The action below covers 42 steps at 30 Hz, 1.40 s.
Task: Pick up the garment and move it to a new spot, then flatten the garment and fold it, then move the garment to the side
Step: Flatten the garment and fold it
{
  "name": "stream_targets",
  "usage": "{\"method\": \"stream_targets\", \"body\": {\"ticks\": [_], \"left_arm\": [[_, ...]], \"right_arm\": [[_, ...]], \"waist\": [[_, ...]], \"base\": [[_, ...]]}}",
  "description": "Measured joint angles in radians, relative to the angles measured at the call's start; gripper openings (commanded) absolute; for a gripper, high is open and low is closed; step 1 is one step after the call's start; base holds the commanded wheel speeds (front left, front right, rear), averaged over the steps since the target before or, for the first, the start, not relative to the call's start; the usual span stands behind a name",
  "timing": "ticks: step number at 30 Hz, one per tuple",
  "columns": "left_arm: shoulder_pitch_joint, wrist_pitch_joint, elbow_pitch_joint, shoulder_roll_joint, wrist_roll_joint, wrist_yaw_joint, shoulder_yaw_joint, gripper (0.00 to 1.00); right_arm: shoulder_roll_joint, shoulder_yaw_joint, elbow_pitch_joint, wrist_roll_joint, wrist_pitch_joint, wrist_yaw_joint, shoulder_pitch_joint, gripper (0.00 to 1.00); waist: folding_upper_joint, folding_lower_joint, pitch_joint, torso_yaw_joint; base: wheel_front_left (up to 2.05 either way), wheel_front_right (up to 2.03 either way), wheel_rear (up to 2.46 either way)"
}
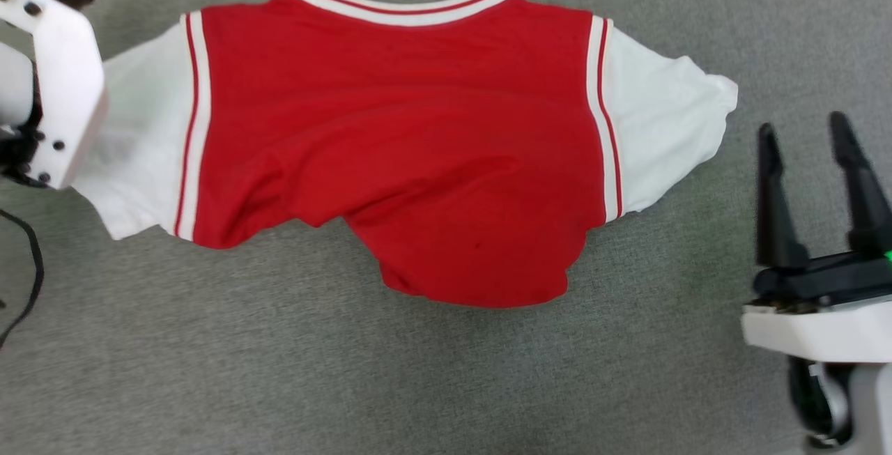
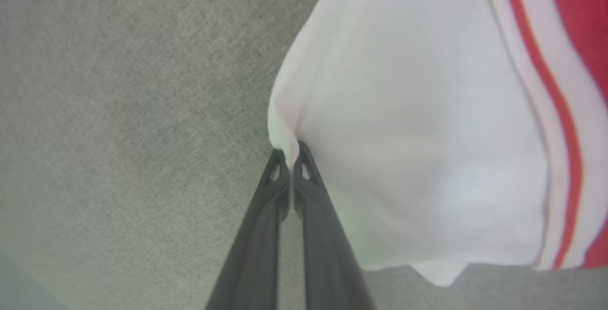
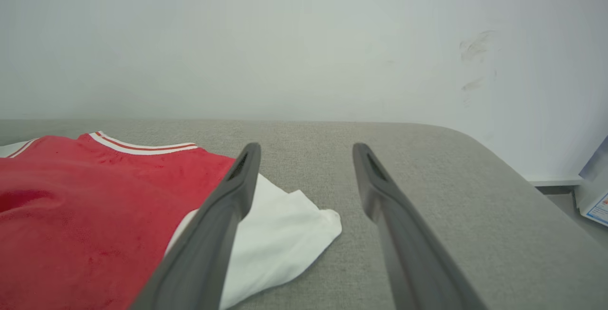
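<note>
The garment [image 1: 397, 141] lies spread on the grey surface, collar toward the far side, plain red side up, its lower hem bunched toward the near side. Its white sleeves stick out left and right. In the left wrist view my left gripper [image 2: 289, 155] is shut on the outer edge of the garment's white left sleeve [image 2: 403, 134], pinching a small fold of cloth. In the head view the pale left forearm [image 1: 56, 79] covers that sleeve's end. My right gripper [image 1: 805, 134] stands open to the right of the other sleeve [image 1: 662, 127], apart from it, nothing between its fingers [image 3: 237, 177].
The grey fabric surface [image 1: 418, 385] runs all around the garment. Its rounded far right corner [image 3: 475, 144] meets a pale wall [image 3: 304, 39]. A black cable [image 1: 28, 281] hangs at the left edge. A white box [image 3: 593, 191] sits beyond the surface at the far right.
</note>
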Motion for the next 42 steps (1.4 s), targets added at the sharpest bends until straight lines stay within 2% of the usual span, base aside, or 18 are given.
{"method": "stream_targets", "body": {"ticks": [4,7,11,14,19,24,29,32,36,42], "left_arm": [[0.022,-0.052,-0.010,-0.003,-0.013,-0.003,-0.010,0.00],[0.035,-0.079,-0.018,-0.005,-0.021,-0.003,-0.025,0.00],[0.056,-0.111,-0.027,-0.006,-0.038,-0.003,-0.045,0.00],[0.065,-0.135,-0.047,-0.005,-0.047,-0.003,-0.064,0.00],[0.068,-0.170,-0.066,-0.010,-0.055,-0.004,-0.093,0.00],[0.036,-0.189,-0.093,-0.035,-0.052,-0.004,-0.142,0.00],[-0.019,-0.207,-0.102,-0.057,-0.053,-0.004,-0.178,0.00],[-0.050,-0.221,-0.106,-0.066,-0.054,-0.004,-0.199,0.00],[-0.088,-0.245,-0.113,-0.072,-0.056,-0.004,-0.226,0.00],[-0.134,-0.278,-0.117,-0.075,-0.073,-0.004,-0.257,0.00]], "right_arm": [[-0.058,-0.043,0.002,-0.006,0.000,0.000,-0.017,1.00],[-0.127,-0.069,0.002,-0.003,0.002,0.000,-0.056,1.00],[-0.249,-0.048,0.007,0.026,0.129,0.000,-0.145,1.00],[-0.362,0.017,0.028,0.094,0.316,0.000,-0.213,1.00],[-0.542,0.166,0.060,0.273,0.701,0.000,-0.344,1.00],[-0.679,0.328,0.101,0.430,1.039,0.000,-0.472,1.00],[-0.726,0.427,0.158,0.529,1.265,0.000,-0.570,1.00],[-0.728,0.436,0.212,0.574,1.356,0.000,-0.606,1.00],[-0.722,0.438,0.263,0.588,1.418,0.000,-0.635,1.00],[-0.702,0.426,0.321,0.589,1.427,0.000,-0.637,1.00]], "waist": [[0.0000,0.0001,-0.050,0.018],[0.0000,0.0000,-0.093,0.032],[0.0000,0.0000,-0.145,0.053],[0.0000,0.0000,-0.171,0.071],[0.0000,0.0000,-0.180,0.104],[0.0000,0.0000,-0.158,0.134],[0.0000,0.0000,-0.122,0.169],[0.0000,0.0000,-0.094,0.190],[0.0000,0.0000,-0.054,0.219],[0.0000,0.0000,0.007,0.256]], "base": [[0.00,0.00,0.00],[0.00,0.00,0.00],[0.00,0.00,0.00],[0.00,0.00,0.00],[0.00,0.00,0.00],[0.00,0.00,0.00],[0.00,0.00,0.00],[0.00,0.00,0.00],[0.00,0.00,0.00],[0.00,0.00,0.00]]}}
